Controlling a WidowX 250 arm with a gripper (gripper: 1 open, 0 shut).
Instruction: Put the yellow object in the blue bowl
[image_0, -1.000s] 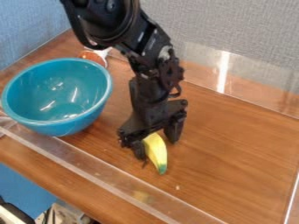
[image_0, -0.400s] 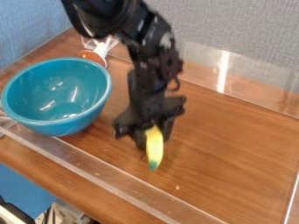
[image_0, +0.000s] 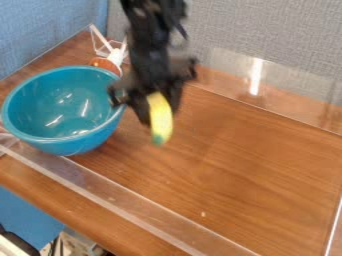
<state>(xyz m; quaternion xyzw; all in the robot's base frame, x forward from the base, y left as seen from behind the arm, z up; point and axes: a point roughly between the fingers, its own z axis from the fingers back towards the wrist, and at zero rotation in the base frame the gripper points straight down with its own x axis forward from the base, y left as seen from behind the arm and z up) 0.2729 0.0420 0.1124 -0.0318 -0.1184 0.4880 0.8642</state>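
Note:
The yellow object (image_0: 160, 119), a small curved banana-shaped toy, hangs in the air above the wooden table, just right of the blue bowl (image_0: 60, 108). My gripper (image_0: 151, 97) is shut on its upper end, pointing steeply down from the dark arm (image_0: 158, 45). Its lower end dangles free near the bowl's right rim. The large teal-blue bowl sits at the left of the table and looks empty inside.
An orange-and-white item (image_0: 107, 58) lies behind the bowl at the back left. A clear plastic wall (image_0: 94, 185) runs along the table's front edge, and another clear panel (image_0: 267, 75) stands at the back right.
The gripper closed on the yellow object on the table, then lifted it up and leftward toward the bowl. The bowl has not moved.

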